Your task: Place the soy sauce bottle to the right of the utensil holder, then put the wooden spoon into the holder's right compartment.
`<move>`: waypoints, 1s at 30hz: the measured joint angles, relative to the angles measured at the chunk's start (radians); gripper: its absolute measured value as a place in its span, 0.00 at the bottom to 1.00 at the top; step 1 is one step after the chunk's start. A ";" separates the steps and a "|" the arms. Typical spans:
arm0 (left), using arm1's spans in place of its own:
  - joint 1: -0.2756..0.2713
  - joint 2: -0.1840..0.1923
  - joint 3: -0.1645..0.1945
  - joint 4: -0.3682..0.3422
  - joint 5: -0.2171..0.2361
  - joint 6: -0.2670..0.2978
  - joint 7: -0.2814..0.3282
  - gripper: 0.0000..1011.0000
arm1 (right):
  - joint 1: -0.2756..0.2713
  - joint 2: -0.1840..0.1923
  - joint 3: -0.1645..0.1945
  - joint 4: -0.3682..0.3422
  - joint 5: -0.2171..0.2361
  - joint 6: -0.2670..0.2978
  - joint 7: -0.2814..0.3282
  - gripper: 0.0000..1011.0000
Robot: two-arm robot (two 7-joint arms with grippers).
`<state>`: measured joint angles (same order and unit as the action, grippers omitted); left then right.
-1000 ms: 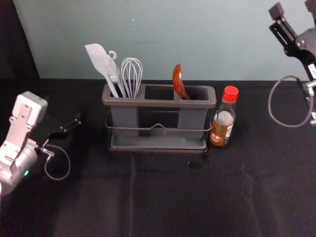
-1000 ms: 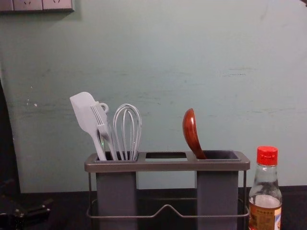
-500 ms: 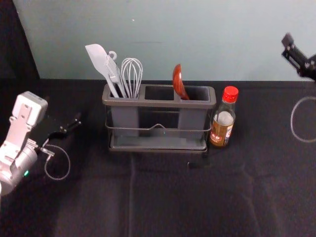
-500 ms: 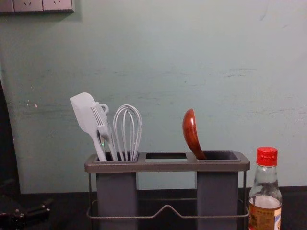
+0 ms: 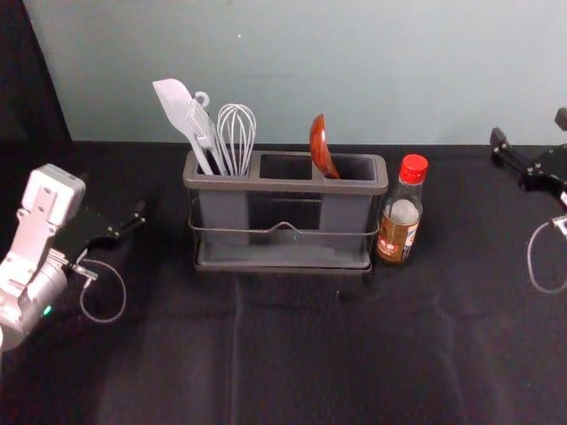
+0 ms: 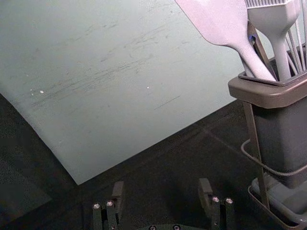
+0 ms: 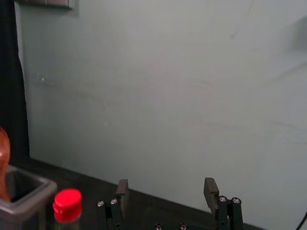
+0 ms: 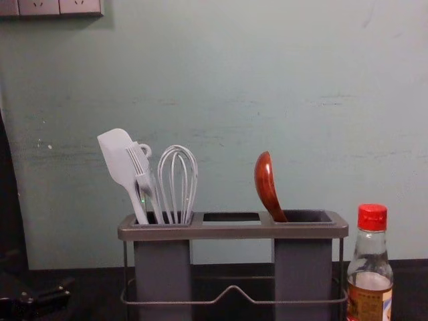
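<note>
since the soy sauce bottle (image 5: 401, 212) stands just right of the utensil holder (image 5: 285, 185) and the wooden spoon (image 5: 320, 146) leans in its right compartment (image 5: 359, 166), both placements look done. the empty right gripper (image 7: 166, 187), fingers apart, sits lower in the head view than before; the left gripper (image 6: 162, 187) is parked at left, open.

A red-capped glass bottle (image 5: 400, 217) stands right of a grey oblong plastic holder (image 5: 285, 186), its right compartment (image 5: 357, 167) holding a curved brown wooden spoon (image 5: 321, 146).

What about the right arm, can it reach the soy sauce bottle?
Probably yes: the right end effector is open and nothing separates it from the soy sauce bottle; the utensil holder stands beyond.
</note>
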<state>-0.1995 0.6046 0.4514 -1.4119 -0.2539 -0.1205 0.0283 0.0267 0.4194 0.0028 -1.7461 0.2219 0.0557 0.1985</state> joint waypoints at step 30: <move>0.000 0.000 0.000 0.000 0.000 0.000 0.000 0.99 | 0.087 -0.079 -0.055 0.267 -0.091 -0.059 0.046 0.99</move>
<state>-0.1995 0.6047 0.4514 -1.4120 -0.2539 -0.1205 0.0283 0.1138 0.3408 -0.0518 -1.4793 0.1307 -0.0037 0.2441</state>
